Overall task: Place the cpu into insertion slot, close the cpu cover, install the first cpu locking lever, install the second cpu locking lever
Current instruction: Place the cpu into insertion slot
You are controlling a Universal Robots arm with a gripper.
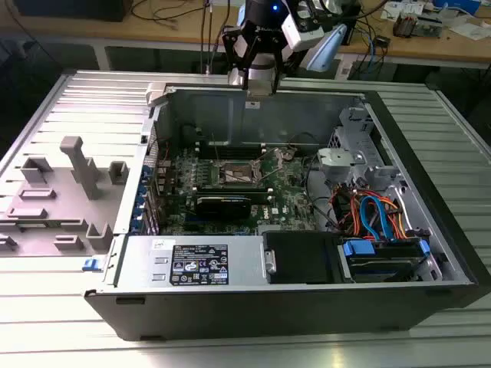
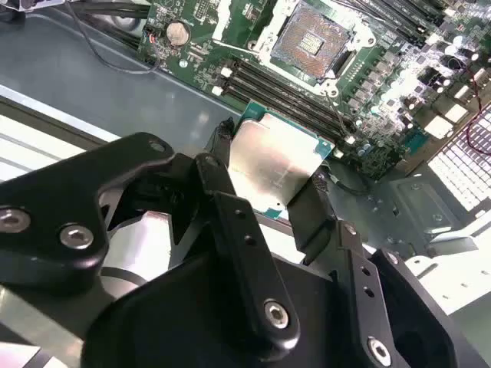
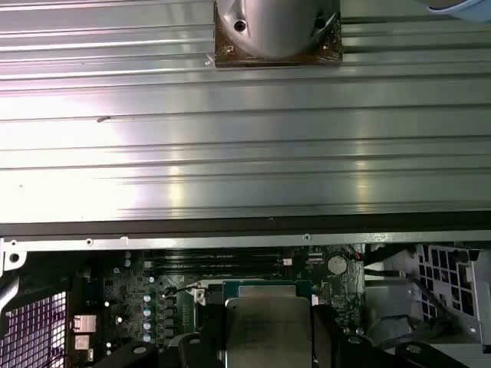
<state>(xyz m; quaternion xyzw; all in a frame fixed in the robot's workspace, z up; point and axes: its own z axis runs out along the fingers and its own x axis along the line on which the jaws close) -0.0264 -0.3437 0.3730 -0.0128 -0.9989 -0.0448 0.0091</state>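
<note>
cpu held in the air over the open case

two black fingers [image 2: 311, 211] of the gripper [image 2: 270, 167] are seen closest in the second wrist view. they are clamped on two opposite edges of the cpu [image 2: 276, 157]. the cpu is a thin, flat square, so no side is longer than another. its dull silver top is turned up to the wrist cameras, and a thin green edge is seen around it. it is held up in the air, well apart from the insertion slot [image 2: 314, 38].

in the exterior view, the gripper [image 1: 255, 90] is seen above the far wall of the computer case [image 1: 230, 111]. the case is a grey metal box laid on its side with the top open. a green board [image 1: 288, 195] is kept inside it, with orange and blue cables [image 1: 368, 211] at the exterior view's right. the slot is set in the board, a small square with a shiny metal rim and a dark middle left open to view. long black memory slots [image 2: 284, 92] are laid just beside it. the case is set on a ribbed, shiny metal table [image 1: 77, 100].
</note>
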